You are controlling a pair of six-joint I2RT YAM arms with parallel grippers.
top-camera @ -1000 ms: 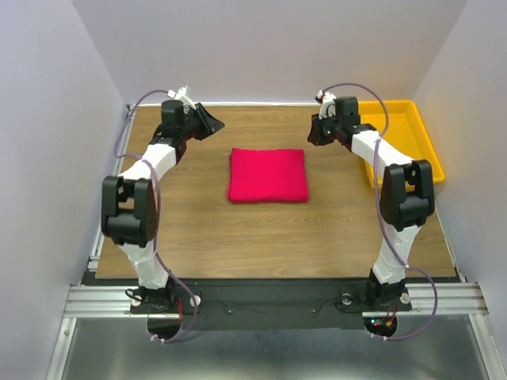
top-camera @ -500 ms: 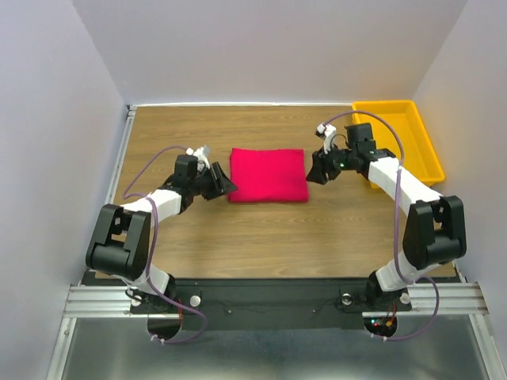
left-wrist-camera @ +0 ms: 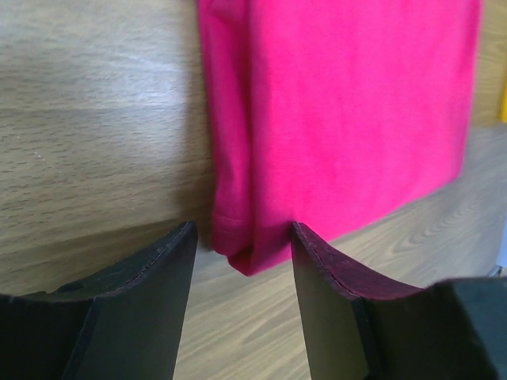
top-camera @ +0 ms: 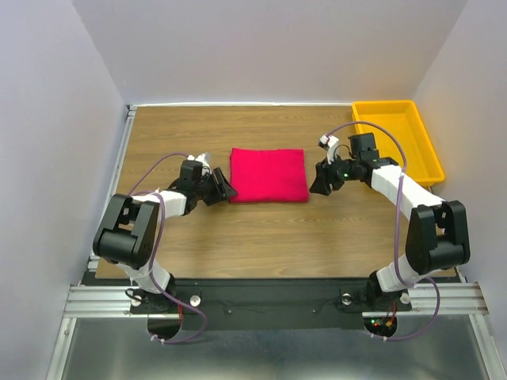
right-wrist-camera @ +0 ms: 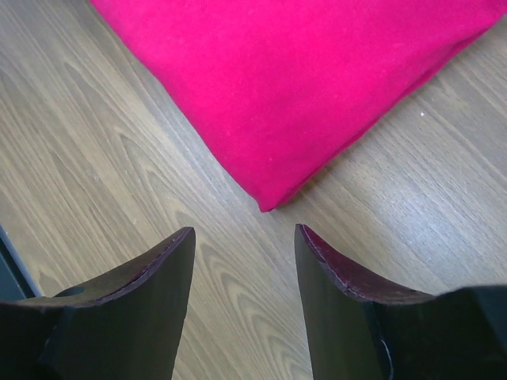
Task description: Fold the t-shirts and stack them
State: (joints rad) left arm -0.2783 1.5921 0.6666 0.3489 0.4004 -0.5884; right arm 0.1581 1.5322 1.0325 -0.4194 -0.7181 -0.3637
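The crimson-pink t-shirt (top-camera: 268, 174) lies folded into a neat square in the middle of the wooden table. My left gripper (top-camera: 224, 191) is low at the square's near-left corner, open; in the left wrist view (left-wrist-camera: 244, 237) that corner of the t-shirt (left-wrist-camera: 333, 111) reaches just between the fingertips. My right gripper (top-camera: 318, 181) is low at the near-right corner, open; in the right wrist view (right-wrist-camera: 244, 237) the t-shirt's corner (right-wrist-camera: 301, 79) lies just ahead of the fingertips, apart from them. The neck label is hidden.
A yellow plastic tray (top-camera: 404, 142) stands at the back right of the table, behind my right arm. Grey walls close in the table at the left, back and right. The table's near edge meets a metal rail (top-camera: 269, 297).
Both arms swung down from the back of the table to the folded t-shirt's near corners, then eased closer to it. The t-shirt has not moved.
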